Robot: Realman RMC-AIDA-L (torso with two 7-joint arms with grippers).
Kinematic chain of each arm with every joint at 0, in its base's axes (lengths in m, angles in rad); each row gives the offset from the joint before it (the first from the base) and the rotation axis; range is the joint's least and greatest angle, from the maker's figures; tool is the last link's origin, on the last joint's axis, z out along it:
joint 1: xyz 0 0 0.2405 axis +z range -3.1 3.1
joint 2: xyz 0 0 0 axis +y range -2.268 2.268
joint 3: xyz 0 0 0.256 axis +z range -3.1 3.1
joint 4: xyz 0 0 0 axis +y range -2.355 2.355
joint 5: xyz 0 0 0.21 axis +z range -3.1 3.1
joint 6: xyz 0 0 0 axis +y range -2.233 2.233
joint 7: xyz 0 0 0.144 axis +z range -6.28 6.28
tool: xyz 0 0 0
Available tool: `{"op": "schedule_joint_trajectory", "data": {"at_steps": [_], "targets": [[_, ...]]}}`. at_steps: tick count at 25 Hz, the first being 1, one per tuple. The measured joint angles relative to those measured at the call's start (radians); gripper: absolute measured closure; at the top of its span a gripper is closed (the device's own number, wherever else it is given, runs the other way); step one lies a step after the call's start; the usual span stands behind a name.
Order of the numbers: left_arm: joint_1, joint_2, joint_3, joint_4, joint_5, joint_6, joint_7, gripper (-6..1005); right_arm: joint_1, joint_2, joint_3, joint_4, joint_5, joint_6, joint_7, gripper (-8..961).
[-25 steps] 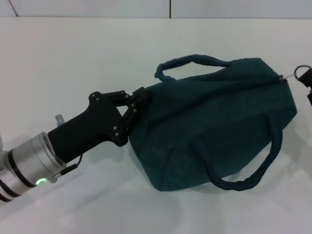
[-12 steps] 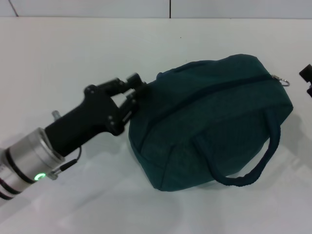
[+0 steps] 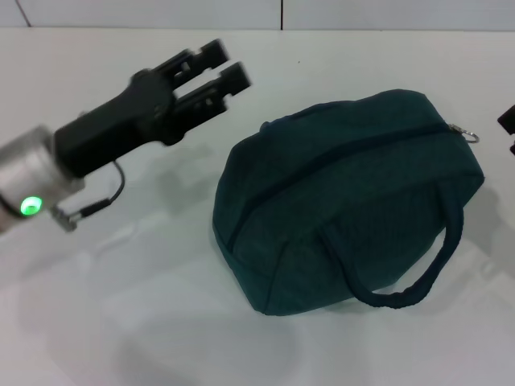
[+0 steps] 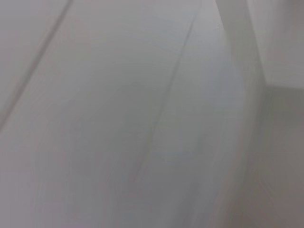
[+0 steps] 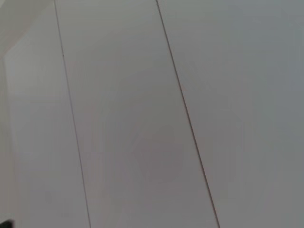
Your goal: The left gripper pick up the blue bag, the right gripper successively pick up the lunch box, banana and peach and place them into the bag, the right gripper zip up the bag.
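The blue bag (image 3: pixel 346 193) lies on the white table (image 3: pixel 121 322) with its zipper line closed. Its ring pull (image 3: pixel 465 133) rests at the right end, and one cord handle (image 3: pixel 418 281) loops off the near side. My left gripper (image 3: pixel 224 66) hovers to the upper left of the bag, clear of it, open and holding nothing. Only a black sliver of my right gripper (image 3: pixel 508 121) shows at the right edge, just beyond the ring pull. The lunch box, banana and peach are out of view. Both wrist views show only plain pale surfaces.
A wall with a vertical seam (image 3: pixel 282 14) runs along the table's far edge. A thin cable (image 3: pixel 105 201) hangs from the left wrist.
My left gripper has let go of the bag's left end, opened, and moved up and away. The bag has settled on the table, and the right gripper has stayed at the edge.
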Motion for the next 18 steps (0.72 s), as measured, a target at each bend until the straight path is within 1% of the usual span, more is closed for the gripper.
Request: {"op": "schedule_joint_trajectory", "data": {"at_steps": [2,3,4,5,7,11,14,15,16,17,18], "targets": [[-0.054,0.017,-0.002,0.038,0.079,-0.045,-0.105,348,0.000,-0.001,-0.004,0.000,-0.003,0.001,0.001,506],[-0.091,0.023,-0.004,0.054,0.140,-0.080,-0.169,309,-0.002,-0.001,-0.006,0.000,-0.003,0.001,0.001,507],[-0.091,0.023,-0.004,0.054,0.140,-0.080,-0.169,291,-0.004,-0.001,-0.007,0.000,-0.003,0.001,0.001,507],[-0.167,0.027,-0.005,0.073,0.246,-0.142,-0.266,274,-0.006,-0.001,-0.007,0.000,-0.004,0.001,0.001,507],[-0.221,0.022,-0.005,0.079,0.322,-0.181,-0.316,239,-0.013,-0.002,-0.008,0.000,-0.005,0.001,0.001,507],[-0.310,-0.003,-0.005,0.082,0.455,-0.260,-0.386,169,-0.019,-0.003,-0.008,0.004,-0.006,0.002,0.001,508],[-0.337,-0.018,-0.005,0.086,0.506,-0.296,-0.408,116,-0.021,-0.003,-0.008,0.012,-0.012,0.003,-0.003,508],[-0.339,-0.023,-0.003,0.092,0.513,-0.302,-0.410,119,-0.021,-0.003,-0.008,0.014,-0.013,0.004,-0.005,509],[-0.339,-0.023,-0.003,0.092,0.513,-0.302,-0.410,122,-0.021,-0.003,-0.007,0.018,-0.014,0.006,-0.006,509],[-0.338,-0.033,-0.001,0.113,0.523,-0.308,-0.415,125,-0.021,-0.003,-0.007,0.021,-0.014,0.007,-0.007,509],[-0.337,-0.036,-0.002,0.118,0.527,-0.309,-0.416,125,-0.021,-0.003,-0.007,0.023,-0.014,0.012,-0.008,509]]}}
